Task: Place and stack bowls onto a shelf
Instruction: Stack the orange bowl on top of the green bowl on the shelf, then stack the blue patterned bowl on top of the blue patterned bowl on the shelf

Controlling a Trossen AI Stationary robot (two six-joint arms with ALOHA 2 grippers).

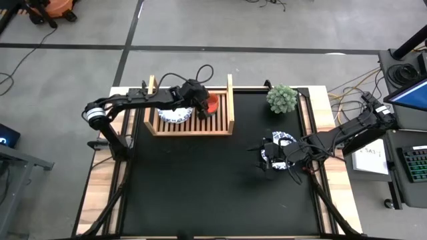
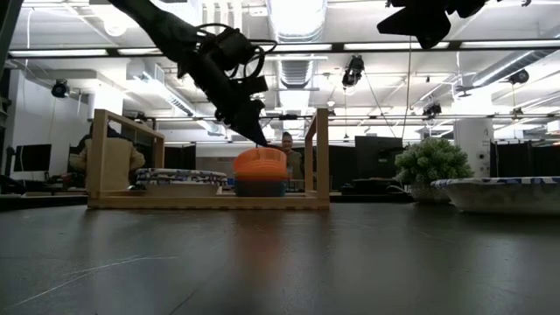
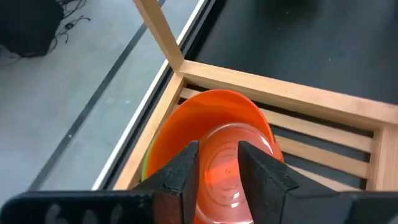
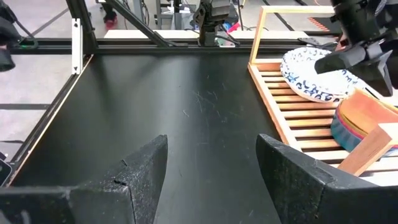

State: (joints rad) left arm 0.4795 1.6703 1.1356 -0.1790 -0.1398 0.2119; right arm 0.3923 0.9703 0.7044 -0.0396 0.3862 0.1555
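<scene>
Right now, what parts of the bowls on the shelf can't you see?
- High view: the left gripper covers most of the red bowl.
- Left wrist view: bowls under the red bowl are hidden; only a green edge shows.
- Low view: the shelf rail hides the patterned bowl's base.

The shelf (image 1: 189,127) is a light wooden slatted rack with raised side rails, standing at the far left part of the counter. On its left half lies a wide white bowl with a blue patterned rim (image 1: 175,115). On its right half sits a stack of small plastic bowls, the red bowl (image 3: 214,146) on top, upright, a blue bowl (image 2: 260,186) under it. Another patterned bowl (image 2: 499,194) rests on the counter, well apart, on the right.
</scene>
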